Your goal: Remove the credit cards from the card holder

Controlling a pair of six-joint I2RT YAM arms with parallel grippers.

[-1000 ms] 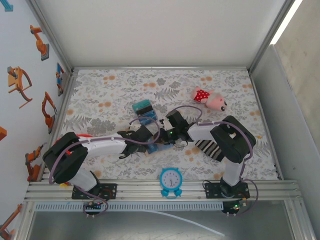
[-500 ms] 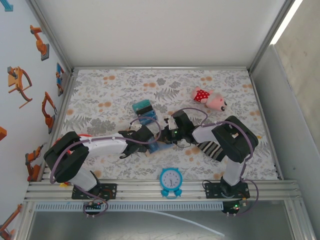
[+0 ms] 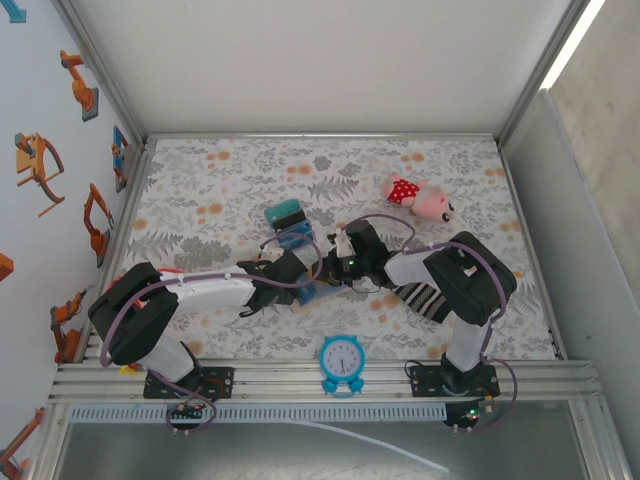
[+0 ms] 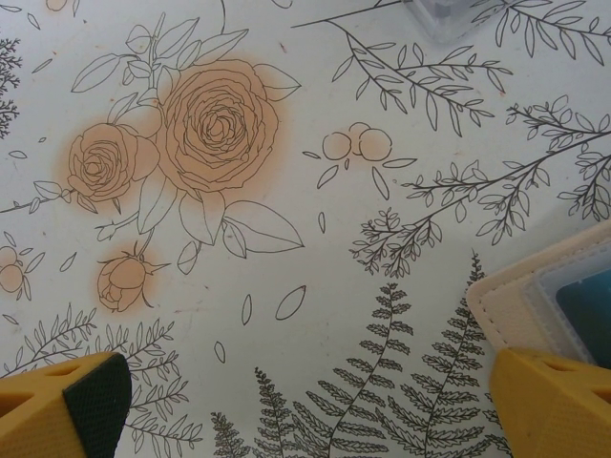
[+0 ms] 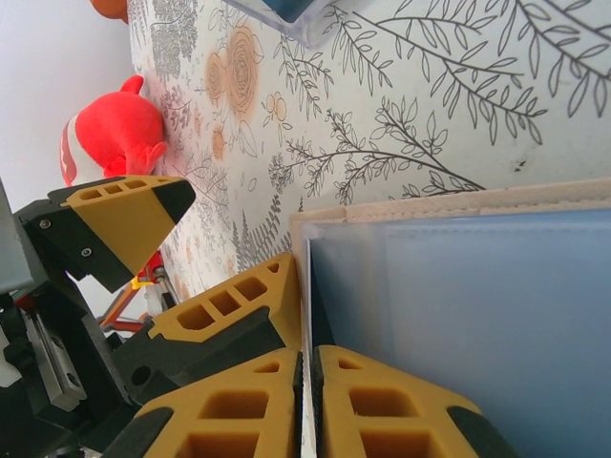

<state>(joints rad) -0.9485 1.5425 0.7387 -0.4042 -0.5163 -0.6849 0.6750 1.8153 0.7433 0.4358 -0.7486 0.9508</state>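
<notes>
Things on the table (image 3: 200, 180), placed around the card holder (image 3: 318, 292)
The credit cards (image 3: 286, 222) lie just behind it, slightly to the left. The clock (image 3: 342, 357) stands in front of it at the near edge. The sock (image 3: 420, 297) lies to its right, and the plush toy (image 3: 420, 198) sits behind and to the right, well apart.

The tan card holder (image 3: 316, 293) lies open and flat on the flowered cloth (image 3: 200, 190), pale blue inside up, with a teal credit card (image 4: 586, 301) tucked inside and a blue card (image 3: 296, 238) just beyond.
</notes>
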